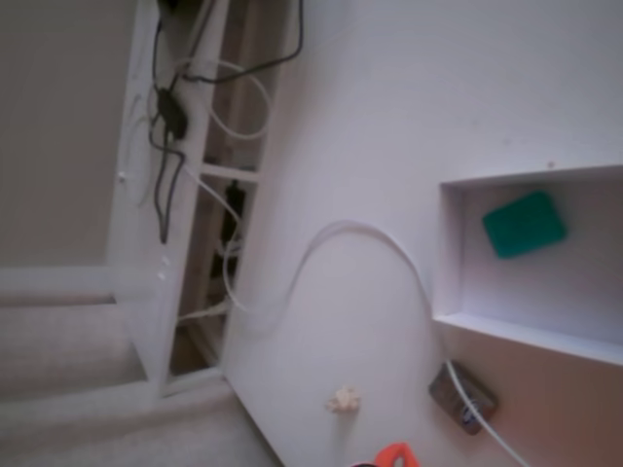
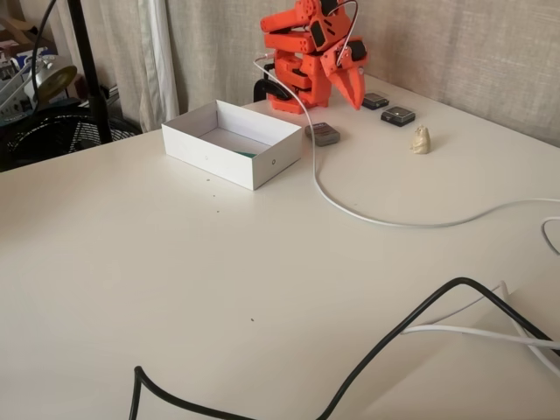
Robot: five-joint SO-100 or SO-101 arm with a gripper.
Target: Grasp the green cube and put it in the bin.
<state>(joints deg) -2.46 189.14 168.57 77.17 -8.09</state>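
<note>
Teal-green, the green cube (image 1: 524, 223) lies flat on the floor of the bin (image 2: 262, 166), apart from its walls. The orange pincer (image 2: 353, 86) hangs above the counter (image 2: 219, 289), folded near the arm's base, holding nothing; its jaws look pressed together. A beige wad (image 2: 421, 139) lies nearby.

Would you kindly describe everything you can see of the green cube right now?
The green cube is a small teal-green block with rounded corners and smooth, matte faces. It lies flat on the floor of the white bin, near one corner, slightly turned against the walls and apparently not touching them. Nothing grips it or rests on it. In the other fixed view only a thin green sliver shows above the bin's near wall.
</note>
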